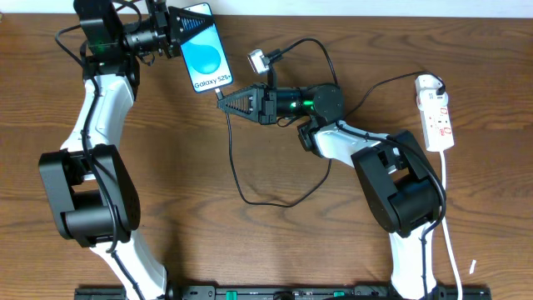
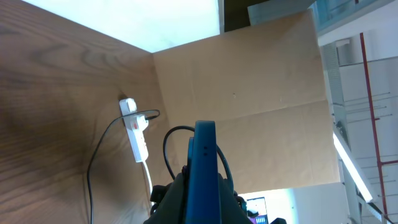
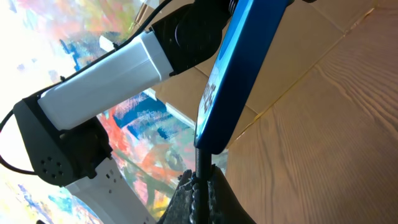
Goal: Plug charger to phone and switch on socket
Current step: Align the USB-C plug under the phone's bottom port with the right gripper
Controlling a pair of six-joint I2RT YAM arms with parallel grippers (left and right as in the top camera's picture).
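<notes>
Two robot arms meet over a wooden counter point(image 1: 275, 250), bringing cable and handset together near its far edge. The left fingers point(image 2: 177, 202) are clamped on the phone point(image 1: 204, 52) and hold it clear of the counter at the upper left, its blue screen with the "Galaxy S25+" lettering turned up toward the overhead camera and its lower end pointing toward the other arm. The right fingers point(image 3: 186, 202), reaching in from the right, are pinched narrow on the plug end of the charger point(image 3: 201, 160), whose thin black tip meets the bottom edge of the phone; whether it is fully seated cannot be told from any view. From that grip the black cable drops toward the near side of the counter, loops across the wood and runs back up behind the right arm. A small silver connector point(image 1: 256, 60) sits on top of the right gripper just right of the phone, with another length of black cable arcing away from it toward the right. The socket point(image 1: 437, 117), a white power strip with red markings, lies well apart at the far right of the counter, something plugged in at its top end and its thick white cord point(image 1: 447, 217) trailing toward the near edge. A brown cardboard panel point(image 2: 249, 81) stands behind the counter in the left wrist view.
</notes>
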